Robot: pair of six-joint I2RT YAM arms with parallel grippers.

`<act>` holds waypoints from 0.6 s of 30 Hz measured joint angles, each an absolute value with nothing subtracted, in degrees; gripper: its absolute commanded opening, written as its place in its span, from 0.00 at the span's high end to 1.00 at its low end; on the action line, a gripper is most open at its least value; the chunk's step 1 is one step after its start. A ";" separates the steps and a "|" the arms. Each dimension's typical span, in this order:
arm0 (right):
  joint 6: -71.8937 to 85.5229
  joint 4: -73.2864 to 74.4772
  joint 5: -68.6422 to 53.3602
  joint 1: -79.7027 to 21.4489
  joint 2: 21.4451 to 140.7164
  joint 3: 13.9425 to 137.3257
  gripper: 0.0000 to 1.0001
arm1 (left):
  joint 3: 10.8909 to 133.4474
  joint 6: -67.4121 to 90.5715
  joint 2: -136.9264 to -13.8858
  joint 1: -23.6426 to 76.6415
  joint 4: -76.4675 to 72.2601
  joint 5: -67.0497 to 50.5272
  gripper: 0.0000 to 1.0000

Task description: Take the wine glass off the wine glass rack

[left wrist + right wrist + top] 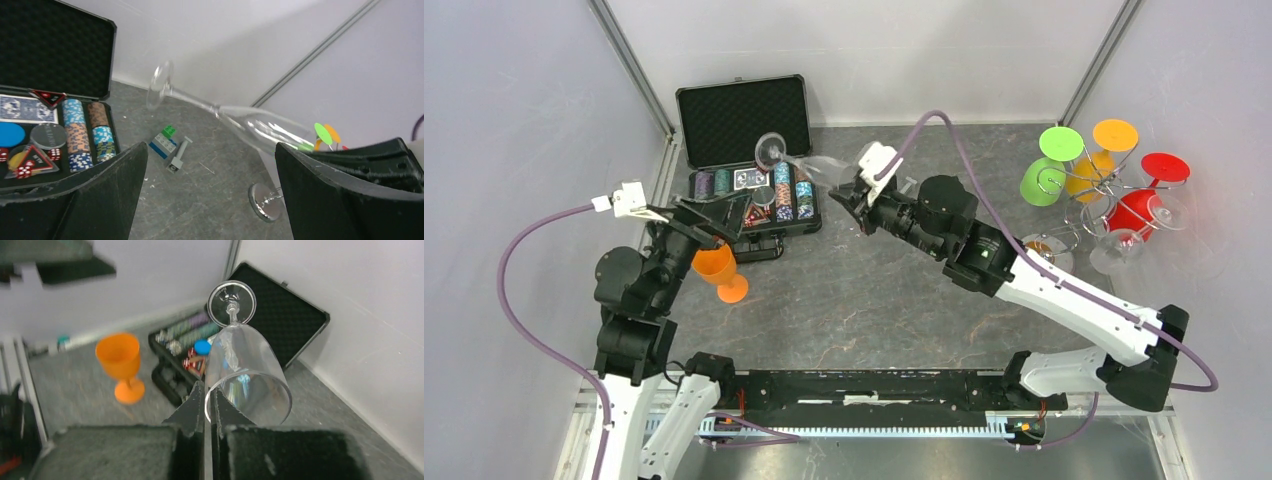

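My right gripper (852, 197) is shut on the rim of a clear wine glass (796, 160), holding it on its side in the air with its foot pointing at the black case. In the right wrist view my gripper (207, 396) pinches the rim of the glass (247, 372) between its fingers. The glass (260, 127) also shows in the left wrist view. The silver wire wine glass rack (1107, 190) stands at the far right with green, orange, red and clear glasses on it. My left gripper (712, 226) is open and empty (210, 150), high above the table, where an orange glass (717, 268) stands.
An open black case (744, 120) with poker chips and cards lies at the back left. Small toy bricks (164, 140) lie on the grey table. A round shiny metal disc with a wire (265, 201) sits right of centre. White walls close in on both sides.
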State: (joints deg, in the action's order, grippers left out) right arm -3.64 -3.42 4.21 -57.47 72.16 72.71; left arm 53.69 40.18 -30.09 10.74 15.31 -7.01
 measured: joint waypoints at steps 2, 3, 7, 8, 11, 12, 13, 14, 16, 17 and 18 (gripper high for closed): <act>-8.29 4.54 1.98 -58.22 72.25 75.44 1.00 | 55.51 38.52 -30.37 10.74 17.26 -5.45 0.00; -10.00 7.25 1.26 -58.74 72.36 76.16 1.00 | 56.21 38.06 -30.48 10.74 18.11 -4.38 0.00; -16.62 18.70 0.21 -62.54 75.55 79.72 1.00 | 57.28 36.77 -29.76 10.74 20.10 1.61 0.00; -17.98 21.69 0.36 -63.64 77.32 81.12 1.00 | 57.28 36.32 -29.17 10.74 20.60 3.42 0.00; -21.37 29.02 1.28 -66.28 83.72 85.23 1.00 | 57.34 34.98 -26.68 10.74 21.43 9.54 0.00; -22.17 31.00 1.56 -66.87 85.56 86.30 1.00 | 57.49 34.52 -26.00 10.74 21.56 11.25 0.00; -22.83 32.97 1.76 -67.37 87.48 87.39 1.00 | 57.82 33.98 -25.28 10.74 21.89 13.30 0.00; -23.49 35.57 1.98 -67.88 89.71 88.99 1.00 | 58.28 33.39 -24.71 10.74 22.26 15.09 0.00; -24.23 39.81 2.15 -68.40 93.62 92.31 1.00 | 59.42 32.27 -24.08 10.74 22.74 18.44 0.00; -24.45 41.87 2.31 -68.55 95.61 94.32 1.00 | 60.03 31.94 -24.03 10.74 23.07 19.73 0.00; -24.75 43.57 2.57 -68.64 97.51 96.36 1.00 | 60.86 31.62 -24.03 10.74 23.66 21.12 0.00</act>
